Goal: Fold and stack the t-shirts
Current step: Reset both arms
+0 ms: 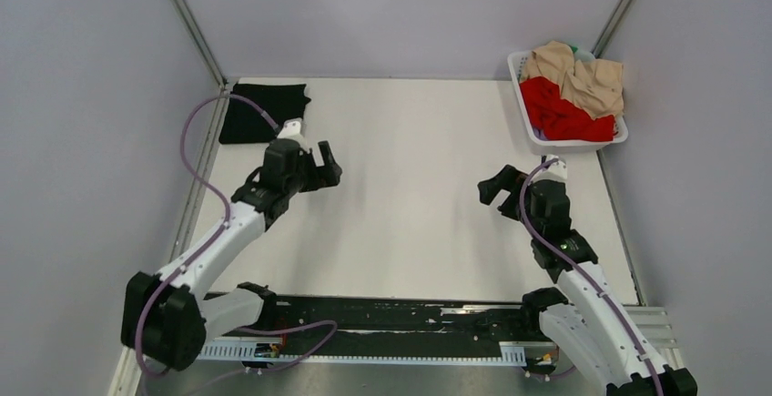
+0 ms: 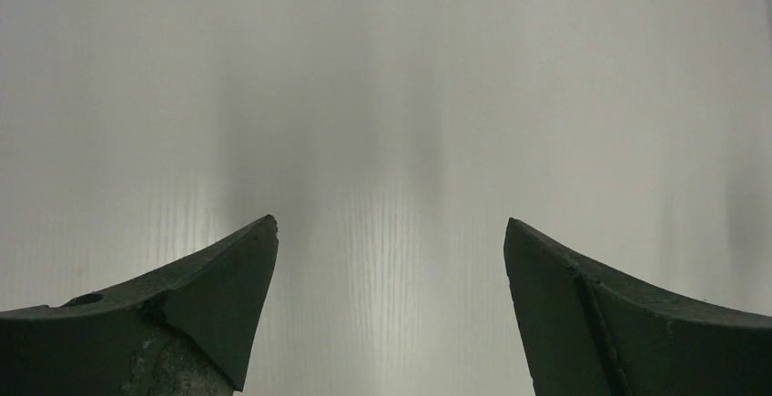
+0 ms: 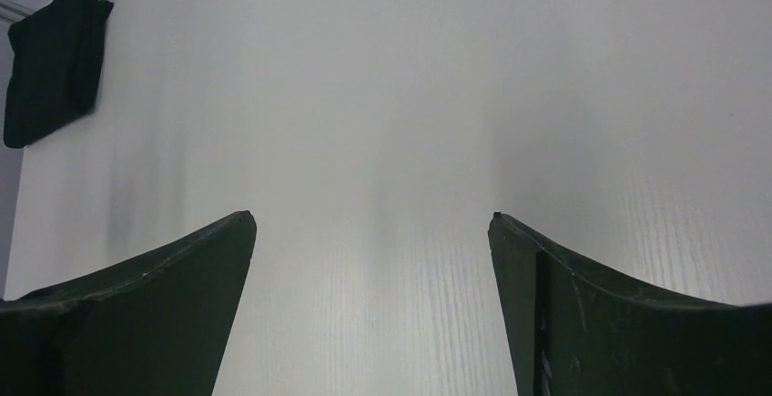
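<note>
A folded black t-shirt (image 1: 259, 112) lies at the table's far left corner; it also shows in the right wrist view (image 3: 53, 55) at the top left. A red t-shirt (image 1: 563, 109) and a beige t-shirt (image 1: 583, 73) lie crumpled in the white basket (image 1: 523, 96) at the far right. My left gripper (image 1: 330, 165) is open and empty over the bare table, just right of and nearer than the black shirt. My right gripper (image 1: 496, 187) is open and empty over the table, nearer than the basket.
The white tabletop (image 1: 410, 187) stretches between the two grippers. Grey walls enclose the table on the left, back and right. A black and white rail (image 1: 382, 323) runs along the near edge by the arm bases.
</note>
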Available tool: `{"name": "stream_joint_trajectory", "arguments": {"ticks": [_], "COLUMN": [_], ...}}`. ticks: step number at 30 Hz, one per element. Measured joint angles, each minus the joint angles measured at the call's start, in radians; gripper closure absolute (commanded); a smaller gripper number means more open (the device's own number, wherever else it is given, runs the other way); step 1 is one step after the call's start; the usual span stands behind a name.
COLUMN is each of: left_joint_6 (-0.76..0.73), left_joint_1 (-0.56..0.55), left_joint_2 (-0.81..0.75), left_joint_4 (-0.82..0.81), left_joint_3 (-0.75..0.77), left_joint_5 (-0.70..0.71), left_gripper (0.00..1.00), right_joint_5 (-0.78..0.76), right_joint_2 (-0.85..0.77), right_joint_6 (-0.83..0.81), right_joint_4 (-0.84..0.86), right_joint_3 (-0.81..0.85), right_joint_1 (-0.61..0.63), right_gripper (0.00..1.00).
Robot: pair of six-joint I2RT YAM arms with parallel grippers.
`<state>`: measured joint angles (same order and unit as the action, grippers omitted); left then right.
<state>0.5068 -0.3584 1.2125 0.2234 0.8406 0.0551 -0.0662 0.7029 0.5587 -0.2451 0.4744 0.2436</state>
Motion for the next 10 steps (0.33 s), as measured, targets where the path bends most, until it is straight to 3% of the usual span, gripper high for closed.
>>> {"name": "stream_joint_trajectory", "arguments": {"ticks": [4, 10], "left_joint_6": [0.012, 0.008], "left_joint_1": [0.001, 0.0], "left_joint_2": [-0.255, -0.416], "left_joint_4": [-0.019, -0.024], "left_joint_3": [-0.192, -0.226], "left_joint_5": [0.018, 0.072], "left_gripper": [0.0, 0.0], "right_joint_5": [-0.002, -0.007], "right_joint_2": [-0.021, -0.01], "right_joint_6": [0.006, 0.012], "right_joint_4": [-0.005, -0.014], "right_joint_3": [-0.019, -0.049], "right_joint_1": [0.0, 0.0], "right_gripper": [0.0, 0.0]}}
